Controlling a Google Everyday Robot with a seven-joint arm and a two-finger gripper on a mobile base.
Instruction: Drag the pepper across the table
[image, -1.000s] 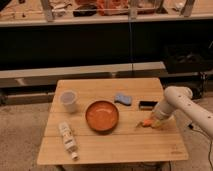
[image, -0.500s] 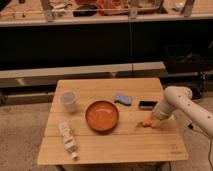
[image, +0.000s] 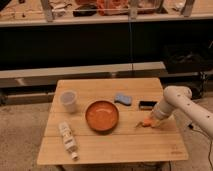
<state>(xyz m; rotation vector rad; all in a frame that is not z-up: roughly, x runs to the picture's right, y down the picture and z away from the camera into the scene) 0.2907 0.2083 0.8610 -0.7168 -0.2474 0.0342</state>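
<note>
The pepper (image: 145, 123) is a small orange tapered vegetable lying on the light wooden table (image: 120, 142), right of the orange bowl, with its thin stem end pointing left. My gripper (image: 152, 120) is at the end of the white arm that comes in from the right. It is down at the table, right on the pepper's right end. The arm's wrist hides most of the gripper.
A round orange bowl (image: 102, 115) sits mid-table. A clear plastic cup (image: 68, 101) stands at the left. A white bottle (image: 67, 140) lies at the front left. A blue sponge (image: 122, 99) and a small black object (image: 147, 105) lie behind the pepper.
</note>
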